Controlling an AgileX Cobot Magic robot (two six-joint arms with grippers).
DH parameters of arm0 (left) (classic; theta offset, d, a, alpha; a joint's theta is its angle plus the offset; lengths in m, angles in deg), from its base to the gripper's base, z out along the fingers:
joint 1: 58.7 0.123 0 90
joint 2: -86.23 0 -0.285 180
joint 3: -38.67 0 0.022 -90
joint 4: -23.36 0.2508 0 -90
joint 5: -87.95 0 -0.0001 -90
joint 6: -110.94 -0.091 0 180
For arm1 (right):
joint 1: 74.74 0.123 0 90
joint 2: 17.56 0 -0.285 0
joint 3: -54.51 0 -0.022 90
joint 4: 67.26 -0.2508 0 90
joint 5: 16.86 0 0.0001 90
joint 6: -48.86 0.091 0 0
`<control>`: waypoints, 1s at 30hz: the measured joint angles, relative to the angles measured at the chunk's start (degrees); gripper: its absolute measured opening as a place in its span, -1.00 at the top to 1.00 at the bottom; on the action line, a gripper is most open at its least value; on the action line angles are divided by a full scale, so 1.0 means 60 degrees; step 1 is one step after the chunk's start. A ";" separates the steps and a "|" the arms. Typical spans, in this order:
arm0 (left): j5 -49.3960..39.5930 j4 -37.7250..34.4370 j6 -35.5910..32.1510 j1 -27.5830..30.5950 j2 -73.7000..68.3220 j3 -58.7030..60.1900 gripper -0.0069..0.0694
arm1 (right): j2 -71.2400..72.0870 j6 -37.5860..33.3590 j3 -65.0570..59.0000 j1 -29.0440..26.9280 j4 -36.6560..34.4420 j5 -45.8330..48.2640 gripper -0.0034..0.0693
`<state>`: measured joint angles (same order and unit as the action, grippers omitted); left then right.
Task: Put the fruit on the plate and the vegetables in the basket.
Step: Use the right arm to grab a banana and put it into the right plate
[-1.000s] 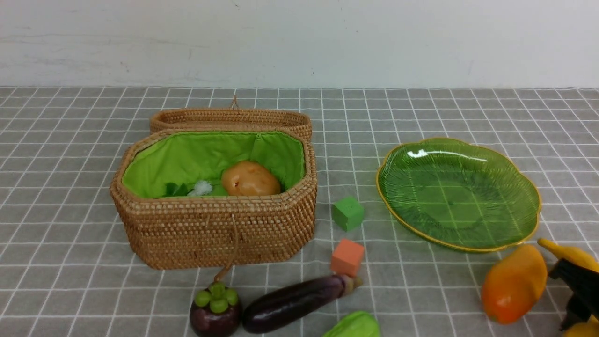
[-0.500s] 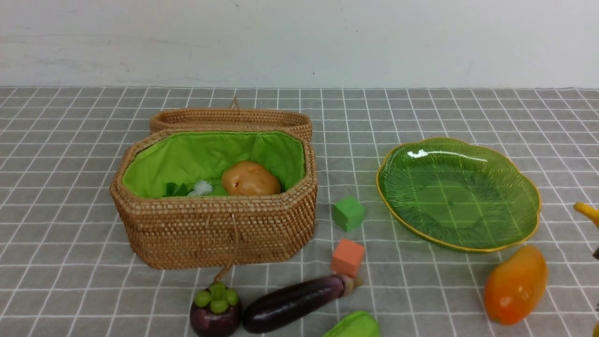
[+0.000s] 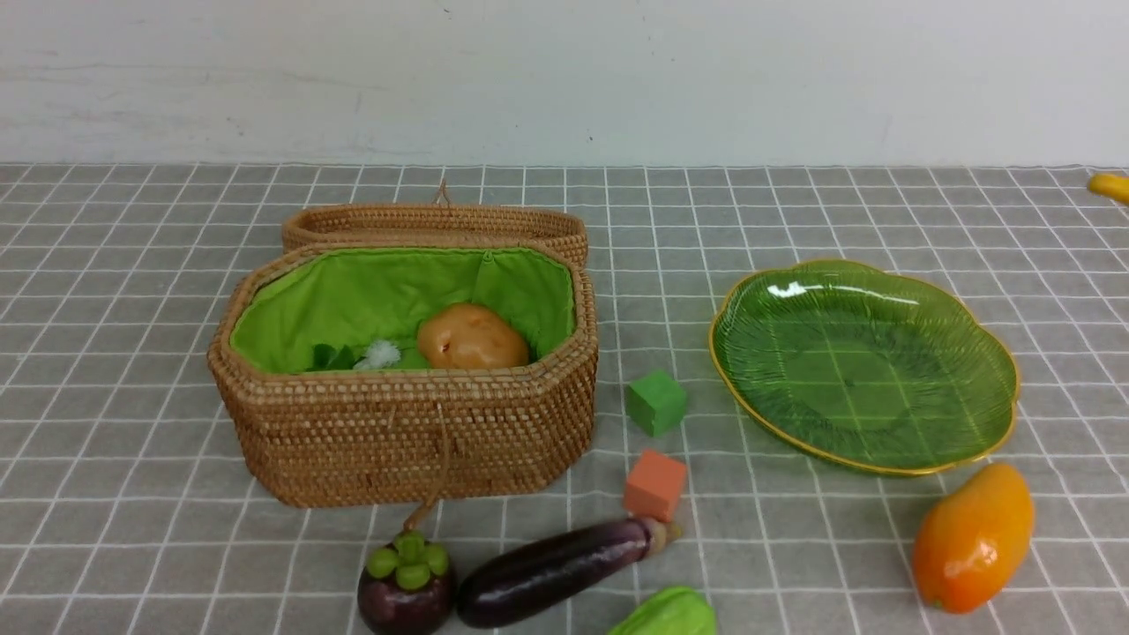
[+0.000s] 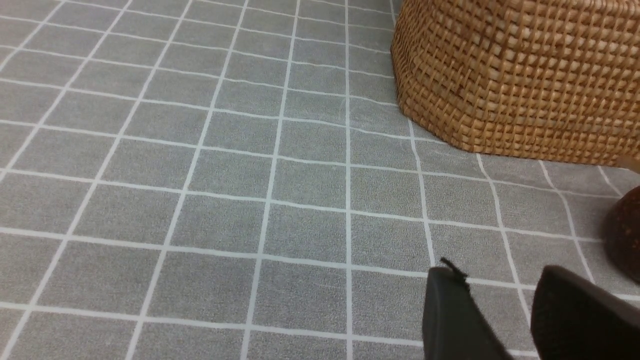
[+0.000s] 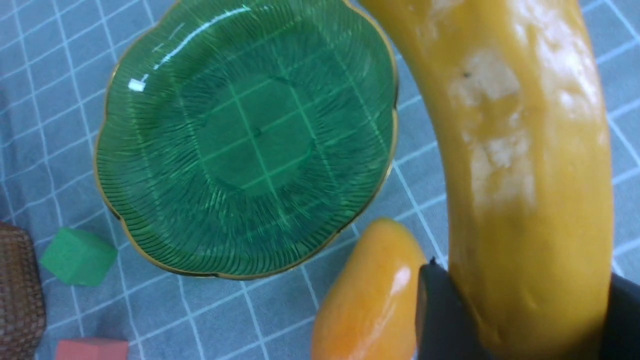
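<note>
My right gripper is shut on the long yellow banana, held in the air above the table beside the green glass plate. In the front view only the banana's tip shows, at the right edge. The plate has nothing on it. The mango lies in front of it. The open basket holds the potato and radish leaves. Mangosteen, eggplant and a light green ridged vegetable lie at the front. My left gripper is open over bare cloth near the basket.
A green cube and an orange cube sit between basket and plate. The basket's lid lies folded back behind it. A grey checked cloth covers the table, and a white wall stands behind.
My right gripper has lifted the banana from beside the mango; its tip climbed the front view's right edge and the gripper left that view. The mango now shows whole.
</note>
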<state>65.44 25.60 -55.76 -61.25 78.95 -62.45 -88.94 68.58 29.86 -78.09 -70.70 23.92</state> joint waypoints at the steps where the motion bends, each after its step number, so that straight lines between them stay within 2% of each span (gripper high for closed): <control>1: 0.0000 0.0000 0.0000 0.0000 0.0000 0.0000 0.19 | -0.0078 -0.0080 0.0101 0.0000 -0.0087 -0.0001 0.04; 5: 0.0000 0.0000 0.0000 0.0000 0.0000 0.0000 0.19 | -0.2245 -0.2312 0.1183 0.0000 -0.1407 -0.0281 0.04; 9: 0.0000 0.0000 0.0000 0.0000 0.0000 0.0000 0.19 | -0.4343 -0.3840 0.2198 0.0000 -0.2135 -0.0605 0.04; 15: 0.0000 0.0000 0.0000 0.0000 0.0000 0.0000 0.19 | -0.6525 -0.4242 0.3423 0.0000 -0.2162 -0.0956 0.03; 17: 0.0000 0.0000 0.0000 0.0000 0.0000 0.0000 0.19 | -0.7040 -0.4257 0.3739 0.0000 -0.2162 -0.1053 -0.09; 19: 0.0000 0.0000 0.0000 0.0000 0.0000 0.0000 0.19 | -0.7283 -0.4223 0.3876 0.0000 -0.2162 -0.1114 -0.32; 25: 0.0000 0.0000 0.0000 0.0000 0.0000 0.0000 0.19 | -0.7190 -0.4082 0.3942 -0.0006 -0.2022 -0.0889 -0.77; 30: 0.0000 0.0000 0.0000 0.0000 0.0000 0.0000 0.19 | -0.6619 -0.3754 0.3943 -0.0114 -0.1929 0.0483 -0.82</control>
<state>65.44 25.60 -55.76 -61.25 78.95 -62.45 -128.65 46.06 53.52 -78.78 -82.27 26.82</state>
